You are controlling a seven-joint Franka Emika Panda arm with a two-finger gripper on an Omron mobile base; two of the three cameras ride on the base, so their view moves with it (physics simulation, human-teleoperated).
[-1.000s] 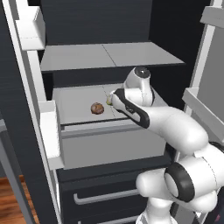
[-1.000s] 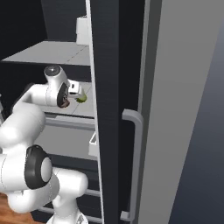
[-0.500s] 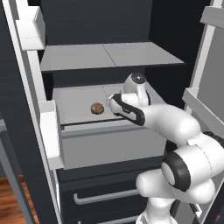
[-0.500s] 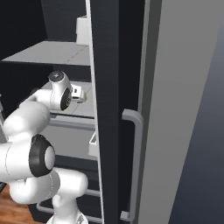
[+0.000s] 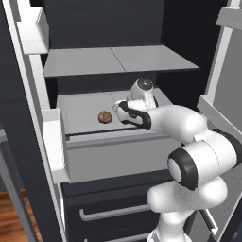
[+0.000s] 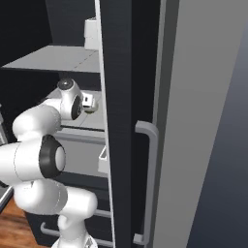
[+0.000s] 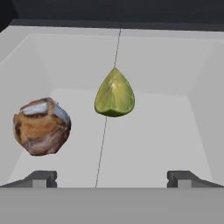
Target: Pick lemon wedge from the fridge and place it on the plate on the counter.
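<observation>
Inside the tall dark fridge point(image 5: 142, 28), the white pull-out drawer point(image 7: 205, 109) stands shut beneath a flat see-through shelf, the shelf bare toward the near rim and to the right of centre; drawer walls showing through it on the left, right and far sides, a thin seam running down the middle of the shelf. One small yellow-green lemon wedge point(image 7: 114, 93), pointed end toward the far wall, lying on that seam about mid-shelf, clear of every edge. One brown round lumpy item point(image 7: 42, 126) to its left, toward the left side, apart from the wedge. Two-finger gripper point(image 7: 111, 177) spread as wide as it goes, holding nothing, two dark finger tips point(image 7: 40, 177) low at the near edge, well short of the wedge, the wedge lined up between them.

From the left base camera: white arm reaching over the drawer front, hand hiding the wedge, brown item point(image 5: 105, 116) plain beside the hand on the shelf over the drawer, one grey-white shelf point(image 5: 118, 59) just above with limited headroom, white door bins point(image 5: 35, 28) on the left. From the right base camera: open fridge door edge with its grey bar handle point(image 6: 150, 179) blocking most of the drawer, wrist just left of it
</observation>
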